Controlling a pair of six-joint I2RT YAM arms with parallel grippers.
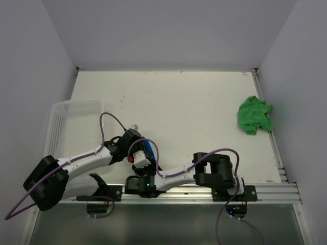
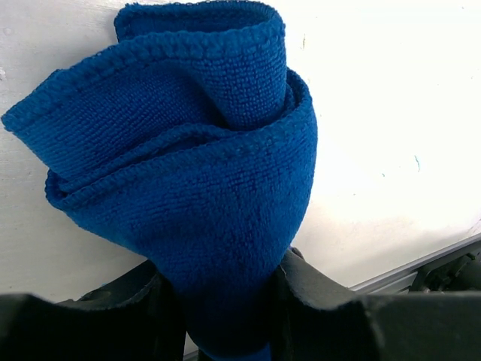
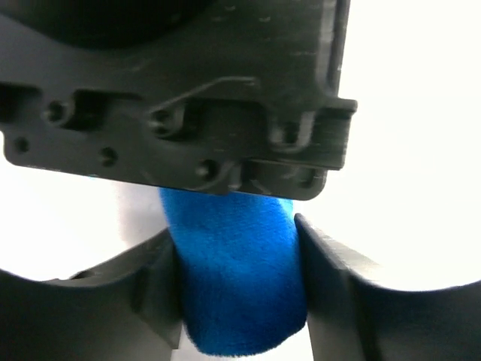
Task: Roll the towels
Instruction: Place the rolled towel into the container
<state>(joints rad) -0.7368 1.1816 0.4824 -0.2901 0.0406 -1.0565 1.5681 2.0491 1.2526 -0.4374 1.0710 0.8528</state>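
While both grippers are clamped on the blue towel (image 1: 148, 150), the step in hand appears to be the rolling of this first towel.

Left gripper (image 2: 225, 316): its fingers (image 2: 323, 304) are closed on the narrow lower end of the cloth. Beyond the fingertips the towel widens into a loose coiled bundle, hemmed edge uppermost, resting against the white table (image 2: 391, 150).

Right gripper (image 3: 237, 289): its fingers (image 3: 154, 289) press on either side of a compact blue section that fills the gap between them. Just beyond the fingertips, the black body of the other gripper crosses the wrist view, so the two tools stand very near each other.

Recommended procedure, as judged by an onlooker:
1. Hold one pinch fixed as the anchor.
2. Turn the other pinch about the towel's long axis so that the layers tighten. The coil beyond the left fingers looks slack and would likely spring open if released early.
3. Do not bring the tools any closer, since contact between them seems the main risk.
4. Lay the roll down with its free hem underneath before opening either pair of fingers.

The green towel (image 1: 254, 115) lies crumpled well apart from both sets of fingers, at the table's right edge, not yet rolled. A white mesh basket (image 1: 60, 109) sits to the left of the left fingers.
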